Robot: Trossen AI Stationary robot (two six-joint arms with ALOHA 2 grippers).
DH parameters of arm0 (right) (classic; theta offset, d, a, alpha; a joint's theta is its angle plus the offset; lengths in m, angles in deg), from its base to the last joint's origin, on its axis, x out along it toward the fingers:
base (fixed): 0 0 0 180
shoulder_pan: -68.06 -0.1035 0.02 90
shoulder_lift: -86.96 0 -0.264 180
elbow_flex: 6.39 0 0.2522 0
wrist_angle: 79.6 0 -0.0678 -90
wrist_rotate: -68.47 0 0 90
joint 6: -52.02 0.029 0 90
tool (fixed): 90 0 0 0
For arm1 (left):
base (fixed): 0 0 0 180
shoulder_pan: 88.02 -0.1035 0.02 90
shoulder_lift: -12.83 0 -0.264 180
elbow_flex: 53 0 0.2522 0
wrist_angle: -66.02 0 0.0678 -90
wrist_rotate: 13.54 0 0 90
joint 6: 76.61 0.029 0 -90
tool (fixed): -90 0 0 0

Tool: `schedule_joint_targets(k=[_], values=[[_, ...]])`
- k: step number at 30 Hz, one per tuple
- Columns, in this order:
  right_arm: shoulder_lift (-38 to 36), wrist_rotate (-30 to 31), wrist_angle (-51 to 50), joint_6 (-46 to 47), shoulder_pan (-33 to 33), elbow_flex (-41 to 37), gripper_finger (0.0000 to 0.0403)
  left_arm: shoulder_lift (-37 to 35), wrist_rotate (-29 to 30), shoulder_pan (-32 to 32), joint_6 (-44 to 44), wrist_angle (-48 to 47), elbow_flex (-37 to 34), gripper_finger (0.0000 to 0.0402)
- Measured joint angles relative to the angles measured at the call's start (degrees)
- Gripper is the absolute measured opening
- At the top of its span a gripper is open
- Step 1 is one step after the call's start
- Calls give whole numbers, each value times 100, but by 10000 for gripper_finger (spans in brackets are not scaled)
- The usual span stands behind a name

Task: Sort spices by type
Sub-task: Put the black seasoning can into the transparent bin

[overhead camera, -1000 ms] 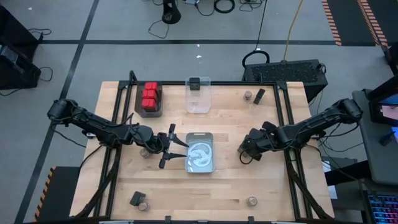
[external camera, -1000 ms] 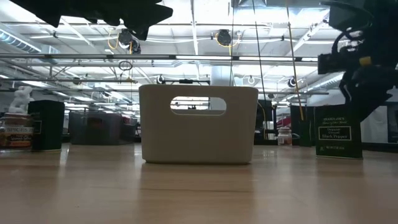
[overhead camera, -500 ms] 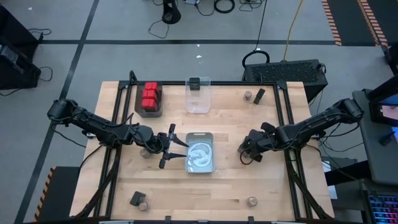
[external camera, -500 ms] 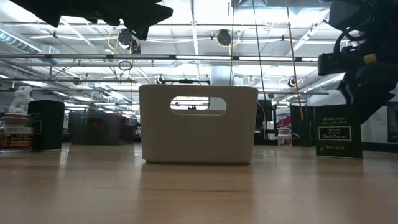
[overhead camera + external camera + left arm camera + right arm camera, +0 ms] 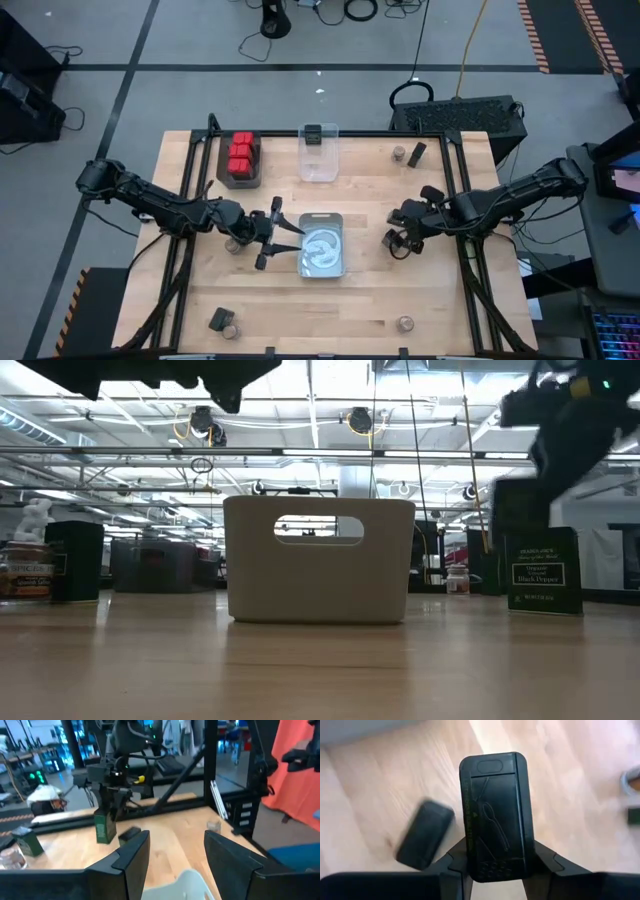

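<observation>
Right pincer (image 5: 492,870) grips black box (image 5: 494,815) upright, lid upward.

You see two dark, almost black arms, each w/ several rounded joints and thin black cables along the links. The left gripper (image 5: 272,234) has two long, slim black fingers (image 5: 131,858) w/ flat matte faces and angled edges. The right gripper (image 5: 396,243) is a bulky black block; in the left wrist view a small yellow mark shows near it.

Three red boxes (image 5: 241,154), five black tins (image 5: 417,152), four round jars (image 5: 405,323).
</observation>
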Motion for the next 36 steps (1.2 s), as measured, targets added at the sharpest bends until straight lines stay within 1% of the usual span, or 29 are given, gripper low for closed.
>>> schedule_joint_targets(k=[3, 7, 11, 14, 21, 23, 26, 29, 32, 33, 36], values=[[0, 76, 104, -263, 6, 294, 109, 10, 2, -72, -2, 128, 58, 193], [0, 77, 456, -669, 67, 556, 107, 273, 7, -151, 3, 129, 383, 193], [-2, 49, 955, -1037, 113, 653, 109, 798, 34, -232, 11, 105, 937, 193], [4, 9, 1180, -1200, 132, 653, 109, 1217, 181, -351, 20, 109, 1324, 193], [2, -18, 1267, -1292, 131, 653, 109, 2121, 199, -525, 620, 91, 2055, 193], [2, -131, 1272, -1334, 131, 653, 109, 2340, 199, -561, 782, 14, 2324, 193], [28, -168, 1317, -1398, 130, 651, 108, 2546, 202, -635, 952, -645, 2824, 193], [55, -217, 1320, -1443, 129, 649, 108, 2714, 200, -716, 1021, -1594, 3424, 195], [118, -307, 1327, -1468, 131, 649, 109, 2936, 181, -771, 1021, -2243, 3960, 206], [152, -311, 1327, -1480, 130, 649, 109, 3021, 179, -775, 1021, -2415, 4113, 212], [242, -312, 1328, -1549, 129, 651, 109, 3275, 175, -771, 1021, -2485, 4413, 238]])
